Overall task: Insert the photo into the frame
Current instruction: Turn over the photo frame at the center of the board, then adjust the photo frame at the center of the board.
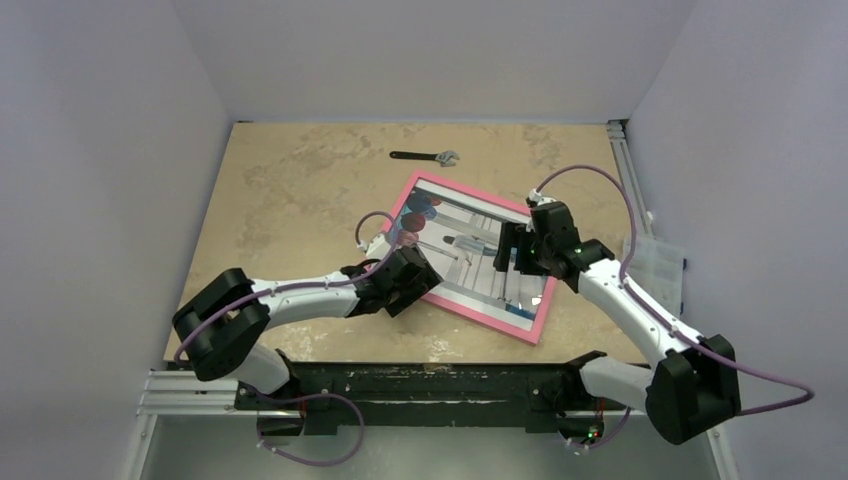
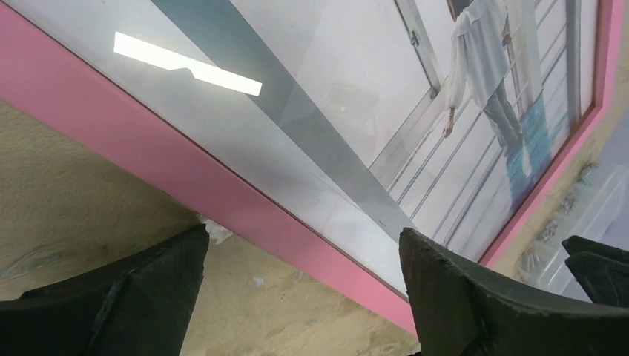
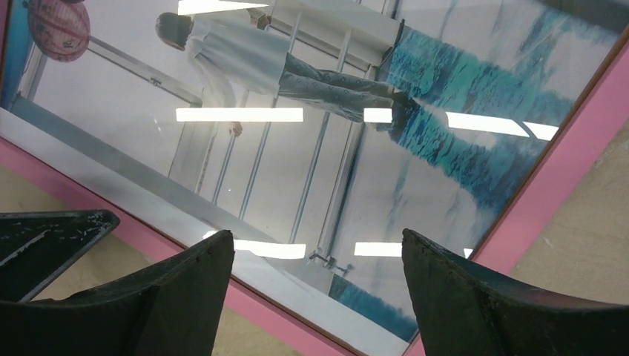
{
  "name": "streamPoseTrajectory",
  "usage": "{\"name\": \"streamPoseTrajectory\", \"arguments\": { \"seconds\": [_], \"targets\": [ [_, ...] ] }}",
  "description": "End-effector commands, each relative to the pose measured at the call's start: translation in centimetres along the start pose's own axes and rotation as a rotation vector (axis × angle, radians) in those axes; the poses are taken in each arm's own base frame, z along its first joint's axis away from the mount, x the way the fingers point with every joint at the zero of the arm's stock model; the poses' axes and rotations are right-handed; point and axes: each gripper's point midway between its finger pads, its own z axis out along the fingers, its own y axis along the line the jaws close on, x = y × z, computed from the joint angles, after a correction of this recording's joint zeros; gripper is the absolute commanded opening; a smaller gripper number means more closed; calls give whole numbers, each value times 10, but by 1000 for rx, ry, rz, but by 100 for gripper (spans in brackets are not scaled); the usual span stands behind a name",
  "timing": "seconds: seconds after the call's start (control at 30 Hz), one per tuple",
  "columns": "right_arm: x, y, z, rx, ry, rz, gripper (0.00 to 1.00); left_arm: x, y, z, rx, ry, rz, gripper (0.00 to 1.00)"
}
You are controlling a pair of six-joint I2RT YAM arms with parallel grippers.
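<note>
Tan table (image 1: 280,200), white walls. Frame (image 1: 540,318) lies flat at centre, pink face up, photo (image 1: 480,262) inside. Left gripper (image 1: 420,262) spread wide at its 9 o'clock edge; right gripper (image 1: 508,248) wide, empty, at 3 o'clock. Wrench (image 1: 425,156) at 12.

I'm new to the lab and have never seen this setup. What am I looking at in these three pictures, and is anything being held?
Two robot arms are bolted at the near edge of a table. The wide picture comes from a fixed camera above and behind them. The other two come from a camera on each wrist, so the dark shapes at the bottom are that arm's own fingers.

On the table lies a pink frame face up, with the photo showing behind its pane. A wrench lies farther back.

The left hand and the right hand are both open above the frame. Nothing is held.
</note>
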Motion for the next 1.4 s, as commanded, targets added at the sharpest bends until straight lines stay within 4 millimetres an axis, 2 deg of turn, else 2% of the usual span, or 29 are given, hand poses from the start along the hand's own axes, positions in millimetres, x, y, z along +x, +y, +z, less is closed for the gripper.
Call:
{"name": "streamPoseTrajectory", "arguments": {
  "seconds": [0.0,0.27,0.4,0.63,0.77,0.93,1.17,1.37],
  "targets": [
    [-28,16,2,-49,-28,30,83,14,82,0,-201,80,118,100],
    [-43,38,35,-127,85,-42,87,-3,81,-14,-81,70,60,100],
    [-61,34,47,-85,94,-26,87,-11,83,-22,-29,67,35,100],
    [-112,6,55,103,-55,-28,88,-25,76,-39,68,22,9,100],
    [-128,-13,70,132,-30,32,88,-25,69,-43,92,28,3,99],
    [-152,-35,86,147,7,98,87,-20,58,-38,116,63,4,95],
    [-171,-62,114,135,60,218,87,-12,42,-30,140,118,6,93],
    [-171,-78,141,139,133,254,88,-8,31,-23,148,146,1,91]
  ]
}}
